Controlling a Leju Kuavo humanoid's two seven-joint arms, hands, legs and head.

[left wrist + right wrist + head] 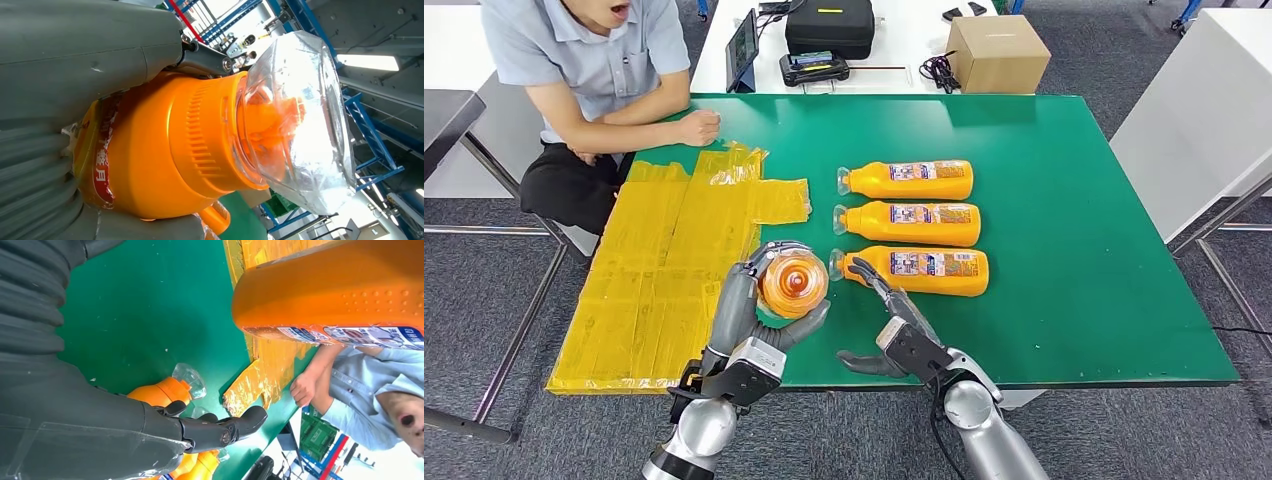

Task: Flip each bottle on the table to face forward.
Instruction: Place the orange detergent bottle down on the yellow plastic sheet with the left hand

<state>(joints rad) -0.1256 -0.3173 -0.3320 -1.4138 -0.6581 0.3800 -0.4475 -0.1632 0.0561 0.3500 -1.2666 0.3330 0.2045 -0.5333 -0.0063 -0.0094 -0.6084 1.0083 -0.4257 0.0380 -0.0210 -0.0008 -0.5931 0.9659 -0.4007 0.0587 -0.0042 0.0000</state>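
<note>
My left hand (759, 315) holds an orange bottle (792, 283) lifted off the table, its clear cap pointing up toward the head camera. In the left wrist view the held bottle (170, 145) shows its clear cap (300, 125) with my fingers (202, 57) wrapped around its body. Three more orange bottles lie on their sides in a row with caps to the left: far (909, 180), middle (911, 223), near (919, 270). My right hand (894, 325) is open above the table, fingers stretched toward the near bottle's neck. The right wrist view shows those fingers (220, 427) and the held bottle's base (330, 295).
Yellow plastic sheets (669, 260) cover the left part of the green table (1074, 250). A person sits at the far left corner with a hand (696, 127) on the table. A cardboard box (996, 52) and a black case (829, 25) stand on the white table behind.
</note>
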